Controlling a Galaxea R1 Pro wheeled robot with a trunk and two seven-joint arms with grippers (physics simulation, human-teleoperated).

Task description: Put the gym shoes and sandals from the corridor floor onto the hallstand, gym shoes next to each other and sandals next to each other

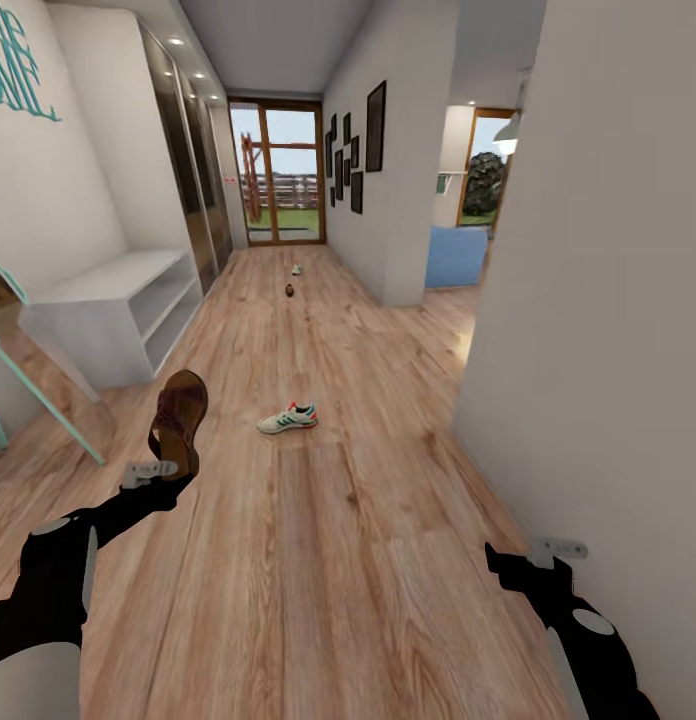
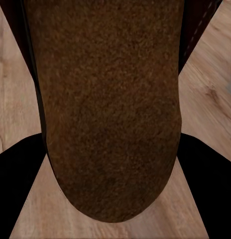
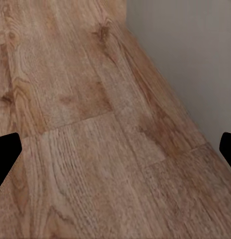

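My left gripper (image 1: 154,470) is shut on one dark brown sandal (image 1: 179,418), holding it upright above the corridor floor (image 1: 328,540). Its sole (image 2: 110,109) sits between the black fingers in the left wrist view. One gym shoe (image 1: 288,418), white with green stripes, lies on the planks just right of the held sandal. Far down the corridor lie a second sandal (image 1: 289,290) and, beyond it, a second gym shoe (image 1: 297,268). My right gripper (image 1: 558,548) hangs open and empty over bare planks (image 3: 95,149), close to the right wall. The hallstand is in view.
A plain low white two-shelf hallstand (image 1: 118,300) stands against the left wall, with mirrored wardrobe doors (image 1: 193,190) behind it. A teal-framed stand (image 1: 33,385) is at the near left. A white wall (image 1: 598,330) crowds my right arm. Glass doors (image 1: 278,175) end the corridor.
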